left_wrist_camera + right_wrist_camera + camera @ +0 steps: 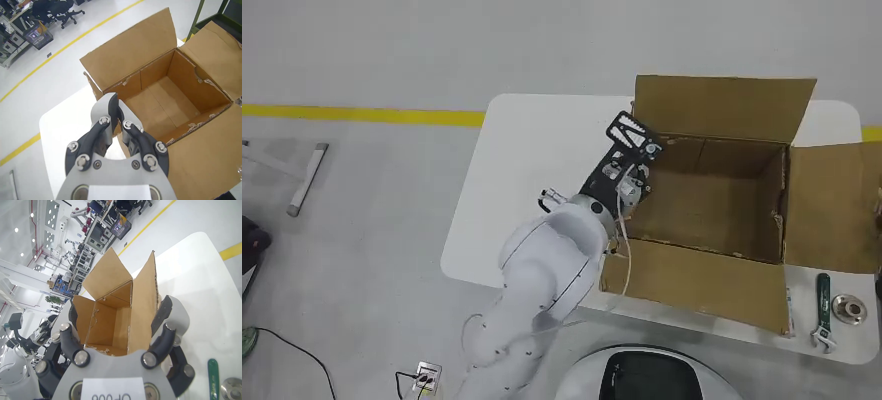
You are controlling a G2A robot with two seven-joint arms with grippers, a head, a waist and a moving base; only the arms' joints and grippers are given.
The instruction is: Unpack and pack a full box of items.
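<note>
The open cardboard box [712, 200] stands on the white table [532, 150] with nothing inside it and torn, ragged rims. Its back flap stands upright, while the front and right flaps fold outward. My left gripper [640, 150] is shut, its fingertips [114, 98] just over the left wall near the back left corner of the box [170, 98]. I cannot tell whether it touches the cardboard. My right gripper [119, 308] is open on the right side of the box [111, 321], with nothing between its fingers.
A green-handled wrench [823, 310] and a round metal disc [849, 308] lie on the table's front right corner, also seen as the wrench [213, 376] and disc [232, 389] beside my right gripper. Bare tabletop lies left of the box.
</note>
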